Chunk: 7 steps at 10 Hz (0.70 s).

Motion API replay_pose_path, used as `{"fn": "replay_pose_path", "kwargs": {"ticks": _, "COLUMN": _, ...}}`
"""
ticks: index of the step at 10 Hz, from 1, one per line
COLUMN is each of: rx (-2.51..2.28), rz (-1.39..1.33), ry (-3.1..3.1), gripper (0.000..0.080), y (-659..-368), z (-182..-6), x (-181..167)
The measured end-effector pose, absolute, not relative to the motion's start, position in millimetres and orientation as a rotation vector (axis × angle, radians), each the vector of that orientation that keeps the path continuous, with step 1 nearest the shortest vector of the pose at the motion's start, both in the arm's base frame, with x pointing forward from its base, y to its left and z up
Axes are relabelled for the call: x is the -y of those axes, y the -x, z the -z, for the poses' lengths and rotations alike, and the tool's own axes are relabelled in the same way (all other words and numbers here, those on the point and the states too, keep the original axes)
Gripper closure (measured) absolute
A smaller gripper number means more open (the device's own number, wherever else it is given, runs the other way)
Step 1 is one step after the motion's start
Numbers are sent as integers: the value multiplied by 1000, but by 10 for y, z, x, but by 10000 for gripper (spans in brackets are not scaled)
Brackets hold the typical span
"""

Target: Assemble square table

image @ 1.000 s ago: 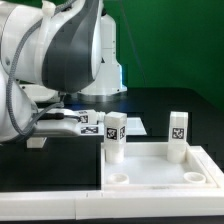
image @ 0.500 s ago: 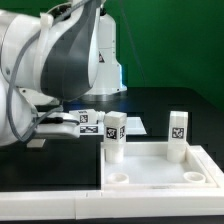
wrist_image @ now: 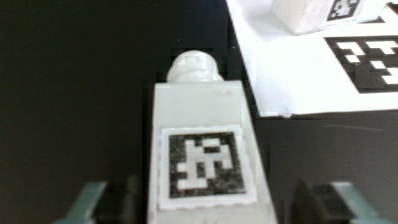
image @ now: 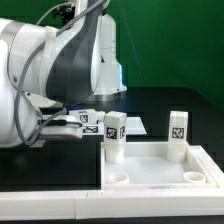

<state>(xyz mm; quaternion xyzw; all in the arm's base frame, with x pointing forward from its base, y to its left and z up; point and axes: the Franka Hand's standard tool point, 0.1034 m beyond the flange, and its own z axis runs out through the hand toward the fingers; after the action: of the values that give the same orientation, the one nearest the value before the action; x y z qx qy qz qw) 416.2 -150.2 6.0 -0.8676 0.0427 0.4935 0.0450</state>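
Closing in on a loose leg (wrist_image: 210, 140) that lies flat on the dark counter (image: 60, 165), tag up, beside the marker board (wrist_image: 294, 85).
Over the last second the arm has swung a little further over it while the leg itself has stayed put. The tool (wrist_image: 222, 195) straddles the leg, its fingers (wrist_image: 111, 195) on either side with dark gaps showing, so it is released, not yet clamped. The square slab (image: 160, 168) carries two upright legs (image: 115, 137) at its far corners, and both near sockets look empty. This is probably the third leg's pickup.
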Motion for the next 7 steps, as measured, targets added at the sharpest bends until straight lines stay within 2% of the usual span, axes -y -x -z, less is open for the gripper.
{"fn": "replay_pose_path", "kwargs": {"ticks": 1, "rx": -130, "rz": -1506, "ry": 2651, "gripper": 515, "y": -4164, "z": -59, "x": 1502}}
{"fn": "replay_pose_path", "kwargs": {"ticks": 2, "rx": -123, "rz": -1502, "ry": 2654, "gripper": 515, "y": -4193, "z": -101, "x": 1481}}
{"fn": "replay_pose_path", "kwargs": {"ticks": 3, "rx": -106, "rz": -1529, "ry": 2634, "gripper": 515, "y": -4272, "z": -261, "x": 1397}}
{"fn": "replay_pose_path", "kwargs": {"ticks": 4, "rx": -86, "rz": -1521, "ry": 2644, "gripper": 515, "y": -4470, "z": -465, "x": 1329}}
{"fn": "replay_pose_path", "kwargs": {"ticks": 5, "rx": -72, "rz": -1434, "ry": 2707, "gripper": 515, "y": -4700, "z": -642, "x": 1293}}
{"fn": "replay_pose_path", "kwargs": {"ticks": 6, "rx": -56, "rz": -1371, "ry": 2746, "gripper": 515, "y": -4811, "z": -769, "x": 1270}}
{"fn": "replay_pose_path", "kwargs": {"ticks": 7, "rx": -22, "rz": -1241, "ry": 2819, "gripper": 515, "y": -4909, "z": -765, "x": 1281}}
